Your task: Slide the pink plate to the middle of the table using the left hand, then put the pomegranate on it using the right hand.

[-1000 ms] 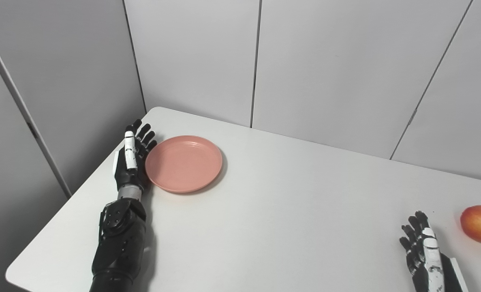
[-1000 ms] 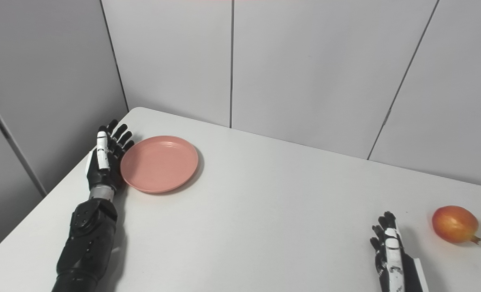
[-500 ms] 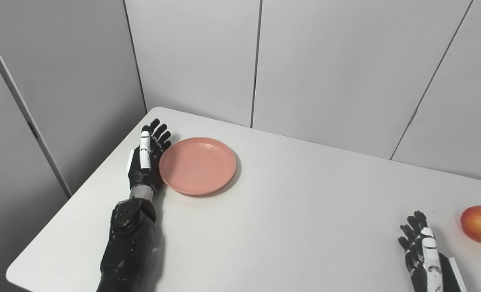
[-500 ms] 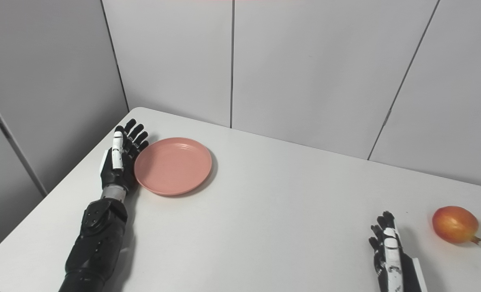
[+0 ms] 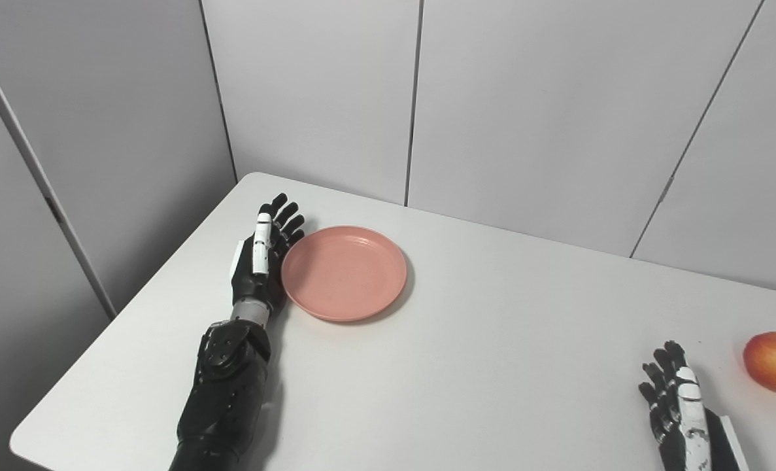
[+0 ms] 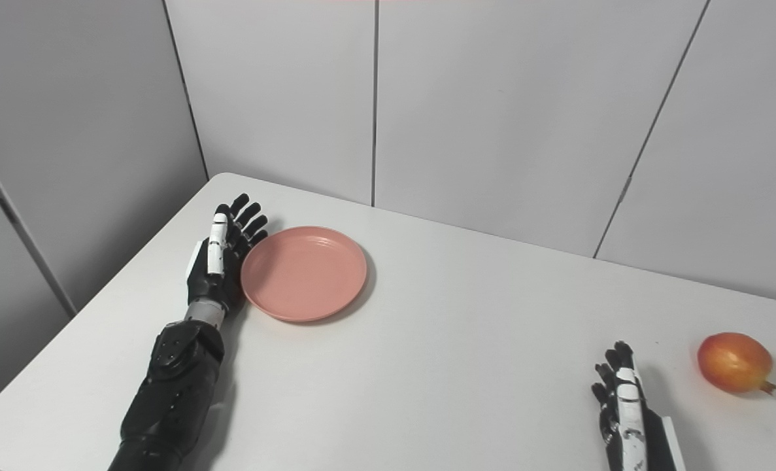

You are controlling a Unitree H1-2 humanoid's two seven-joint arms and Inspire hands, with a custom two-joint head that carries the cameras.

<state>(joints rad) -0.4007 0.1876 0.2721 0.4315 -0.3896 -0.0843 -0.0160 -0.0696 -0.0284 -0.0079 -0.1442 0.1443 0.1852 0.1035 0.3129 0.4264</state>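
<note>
A white table (image 5: 466, 366) stands in a corner of grey panelled walls (image 5: 531, 98) (dark seams between panels)

We see the right hand (image 5: 678, 418) only in part, its wrist and arm cut off by the bottom edge. The left hand (image 5: 261, 258) hides its own palm and the plate (image 5: 344, 272) rim nearest it, so contact stays unclear.

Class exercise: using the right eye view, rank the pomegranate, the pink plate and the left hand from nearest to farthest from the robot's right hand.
1. pomegranate: just to the right of the right hand, on the table's right side.
2. pink plate: far across the table, left of centre.
3. left hand: farthest, pressed against the plate's left rim.
</note>
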